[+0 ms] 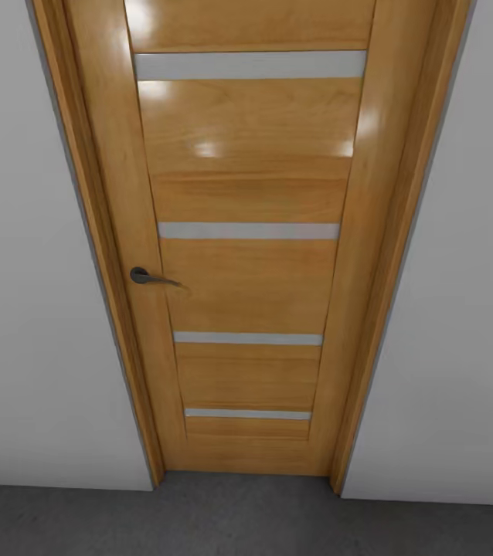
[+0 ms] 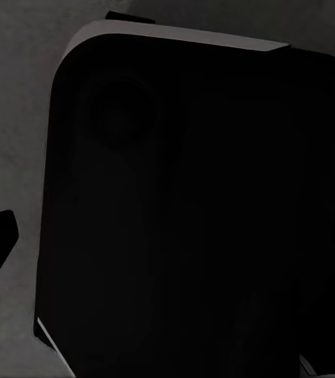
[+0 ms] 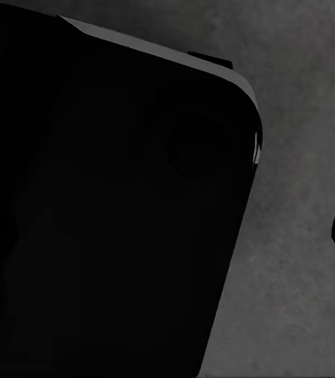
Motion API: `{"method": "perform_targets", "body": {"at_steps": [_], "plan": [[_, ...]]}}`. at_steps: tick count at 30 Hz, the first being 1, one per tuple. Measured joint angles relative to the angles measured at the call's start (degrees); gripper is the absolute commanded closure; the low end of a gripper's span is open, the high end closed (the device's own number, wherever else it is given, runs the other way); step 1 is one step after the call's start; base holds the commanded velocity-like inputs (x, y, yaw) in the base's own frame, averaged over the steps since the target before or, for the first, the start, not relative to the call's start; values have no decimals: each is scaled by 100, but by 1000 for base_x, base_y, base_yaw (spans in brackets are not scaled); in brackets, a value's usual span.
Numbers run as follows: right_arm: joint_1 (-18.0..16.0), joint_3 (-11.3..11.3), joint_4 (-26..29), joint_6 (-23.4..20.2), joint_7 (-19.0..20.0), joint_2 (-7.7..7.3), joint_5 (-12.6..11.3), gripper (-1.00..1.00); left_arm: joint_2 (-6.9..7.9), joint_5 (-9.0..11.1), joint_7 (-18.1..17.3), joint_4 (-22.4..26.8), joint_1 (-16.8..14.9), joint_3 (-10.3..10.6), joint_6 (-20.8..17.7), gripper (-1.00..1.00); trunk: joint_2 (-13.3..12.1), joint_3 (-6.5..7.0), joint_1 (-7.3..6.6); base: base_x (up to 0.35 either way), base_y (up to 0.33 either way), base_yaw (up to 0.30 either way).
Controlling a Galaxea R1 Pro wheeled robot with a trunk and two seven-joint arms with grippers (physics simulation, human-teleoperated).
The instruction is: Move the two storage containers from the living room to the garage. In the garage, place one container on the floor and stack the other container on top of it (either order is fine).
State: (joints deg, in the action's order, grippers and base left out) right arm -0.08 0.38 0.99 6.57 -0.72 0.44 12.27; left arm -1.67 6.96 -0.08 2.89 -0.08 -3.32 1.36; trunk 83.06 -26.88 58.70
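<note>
1. An orange-wood door (image 1: 246, 255) with four glass slits stands shut, straight ahead in the head view.
2. Its dark handle (image 1: 144, 276) sits at the door's left edge.
3. White walls (image 1: 38, 309) flank it, above dark-grey concrete floor (image 1: 239, 517).
4. Both wrist views show a black body (image 2: 191, 220) over mottled floor; I cannot tell either gripper's state.
5. No bins visible here.

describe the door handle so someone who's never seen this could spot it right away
Find the orange-wood door set between plain white walls, standing above the dark-grey floor. On the door's left stile, about mid-height in the head view, sits a small dark metal lever handle. It is the one dark fitting; the door's other marks are pale horizontal glass slits.
</note>
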Motion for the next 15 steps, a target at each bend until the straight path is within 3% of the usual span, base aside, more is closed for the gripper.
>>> {"method": "perform_targets", "body": {"at_steps": [15], "plan": [[0,21,-4,-9,0,0,15,-100,2,-1,0,0,0,0,1,-100,0,0,0,298,-6,0]]}}
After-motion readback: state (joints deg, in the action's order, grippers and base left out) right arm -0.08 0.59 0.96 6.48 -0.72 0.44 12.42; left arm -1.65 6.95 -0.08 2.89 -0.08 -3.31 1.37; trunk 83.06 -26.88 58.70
